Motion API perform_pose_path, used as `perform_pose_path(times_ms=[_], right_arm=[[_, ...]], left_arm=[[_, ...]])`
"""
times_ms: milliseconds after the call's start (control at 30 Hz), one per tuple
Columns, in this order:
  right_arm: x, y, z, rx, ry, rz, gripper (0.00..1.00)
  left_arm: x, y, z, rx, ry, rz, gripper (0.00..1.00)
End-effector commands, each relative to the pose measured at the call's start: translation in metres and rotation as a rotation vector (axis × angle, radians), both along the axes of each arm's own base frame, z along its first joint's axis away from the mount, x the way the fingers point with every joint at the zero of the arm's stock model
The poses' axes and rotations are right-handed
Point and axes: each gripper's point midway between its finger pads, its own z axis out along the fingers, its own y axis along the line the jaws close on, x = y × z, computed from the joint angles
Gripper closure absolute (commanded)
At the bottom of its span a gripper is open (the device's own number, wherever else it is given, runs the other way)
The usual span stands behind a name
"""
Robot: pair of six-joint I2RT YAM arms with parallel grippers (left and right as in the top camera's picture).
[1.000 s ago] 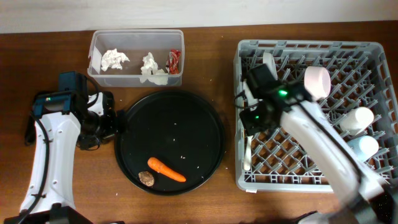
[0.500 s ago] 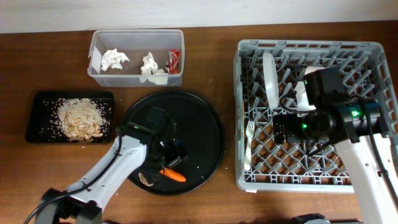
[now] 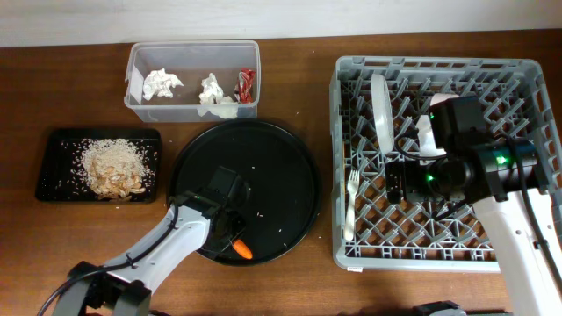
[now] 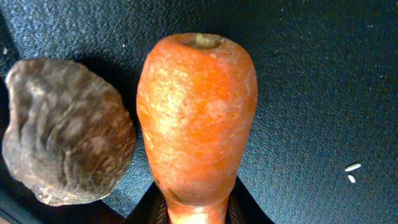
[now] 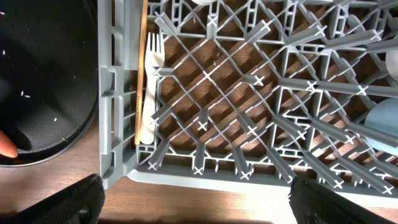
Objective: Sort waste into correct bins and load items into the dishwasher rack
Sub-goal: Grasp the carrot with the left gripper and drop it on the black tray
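Observation:
My left gripper reaches over the big round black tray and is shut on the orange carrot. The small brown lump lies right beside the carrot on the tray. My right gripper hangs open and empty over the grey dishwasher rack. The pale fork lies at the rack's left edge. A grey-white bowl stands on edge in the rack. A light blue cup shows at the right.
The clear tub at the back holds two white tissues and a red wrapper. The shallow black tray at the left holds beige food scraps. Bare wood lies in front of the rack.
My left arm swung from the shallow tray to the round tray, and its jaws have closed on the carrot. My right arm moved right over the rack and opened.

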Motion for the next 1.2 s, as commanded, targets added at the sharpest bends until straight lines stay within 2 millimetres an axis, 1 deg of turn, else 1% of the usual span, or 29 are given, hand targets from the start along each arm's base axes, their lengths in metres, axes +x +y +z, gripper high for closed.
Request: perform_pose_path(times_ms=[0,33,67,100,167,200,233,267,300,333,400,433,467,500,567,633,667,700,800,833,867,900,933,967,1000,1067,1100,1133,1167], right_arm=[[0.000,0.000,0.000,0.006,0.003,0.006,0.02],[0.000,0.000,0.000,0.006,0.003,0.006,0.02],[0.000,0.000,0.000,0.006,0.003,0.006,0.02],[0.000,0.000,0.000,0.006,0.003,0.006,0.02],[0.000,0.000,0.000,0.006,0.003,0.006,0.02],[0.000,0.000,0.000,0.006,0.003,0.006,0.02],[0.000,0.000,0.000,0.006,0.003,0.006,0.01],[0.000,0.000,0.000,0.007,0.003,0.006,0.02],[0.000,0.000,0.000,0.007,0.004,0.006,0.01],[0.000,0.000,0.000,0.008,0.004,0.006,0.01],[0.000,0.001,0.000,0.011,0.005,0.007,0.01],[-0.001,0.001,0.000,0.010,0.007,0.006,0.01],[-0.002,0.001,-0.001,0.010,0.010,0.007,0.01],[-0.002,0.000,-0.001,0.009,0.013,0.007,0.01],[-0.004,0.000,-0.001,0.009,0.018,0.007,0.01],[-0.004,0.000,-0.001,0.009,0.019,0.007,0.01],[-0.004,0.000,-0.001,0.009,0.019,0.007,0.01],[-0.004,0.000,-0.001,0.009,0.019,0.006,0.01],[-0.004,0.000,-0.001,0.009,0.019,0.006,0.01],[-0.004,0.000,-0.001,0.009,0.019,0.006,0.01],[-0.004,0.000,-0.001,0.009,0.019,0.006,0.01],[-0.004,0.000,-0.001,0.009,0.019,0.006,0.01],[-0.004,0.000,-0.001,0.009,0.020,0.006,0.01],[-0.004,0.000,-0.001,0.008,0.020,0.006,0.01],[-0.004,0.000,-0.001,0.008,0.020,0.006,0.01],[-0.004,0.000,-0.001,0.008,0.020,0.006,0.01],[-0.004,0.000,-0.001,0.008,0.022,0.006,0.01],[-0.004,0.000,-0.001,0.008,0.022,0.007,0.01],[-0.004,0.000,-0.001,0.008,0.022,0.006,0.01]], left_arm=[[0.022,-0.004,0.016,0.015,-0.081,-0.117,0.97],[0.033,-0.008,0.028,0.007,-0.121,-0.150,0.98],[0.043,-0.006,0.042,0.034,-0.168,-0.163,0.98],[0.054,0.004,0.059,0.076,-0.217,-0.141,0.98],[0.078,0.028,0.095,0.145,-0.334,-0.131,0.97],[0.087,0.044,0.108,0.163,-0.371,-0.085,0.97],[0.094,0.066,0.117,0.176,-0.395,-0.007,0.98],[0.101,0.094,0.119,0.190,-0.403,0.084,0.99],[0.107,0.127,0.121,0.211,-0.417,0.169,0.99],[0.117,0.151,0.124,0.225,-0.453,0.198,0.99],[0.129,0.196,0.130,0.242,-0.514,0.275,0.99],[0.132,0.220,0.127,0.230,-0.530,0.343,0.99],[0.134,0.239,0.122,0.210,-0.538,0.392,0.99],[0.136,0.252,0.117,0.194,-0.544,0.426,0.99],[0.135,0.287,0.095,0.184,-0.528,0.509,0.99],[0.133,0.307,0.072,0.190,-0.494,0.558,0.99],[0.133,0.315,0.060,0.192,-0.481,0.569,0.99],[0.135,0.318,0.052,0.192,-0.473,0.570,0.99],[0.137,0.320,0.037,0.192,-0.456,0.561,0.99],[0.137,0.320,0.037,0.191,-0.455,0.561,0.89],[0.137,0.320,0.037,0.191,-0.456,0.561,0.74],[0.137,0.319,0.037,0.191,-0.454,0.559,0.54],[0.138,0.318,0.038,0.188,-0.458,0.535,0.44],[0.141,0.316,0.040,0.177,-0.468,0.508,0.38],[0.147,0.313,0.047,0.151,-0.487,0.494,0.33],[0.147,0.313,0.060,0.152,-0.488,0.495,0.16],[0.147,0.313,0.073,0.154,-0.496,0.494,0.14],[0.147,0.309,0.090,0.155,-0.510,0.486,0.13],[0.145,0.299,0.106,0.149,-0.527,0.468,0.01]])
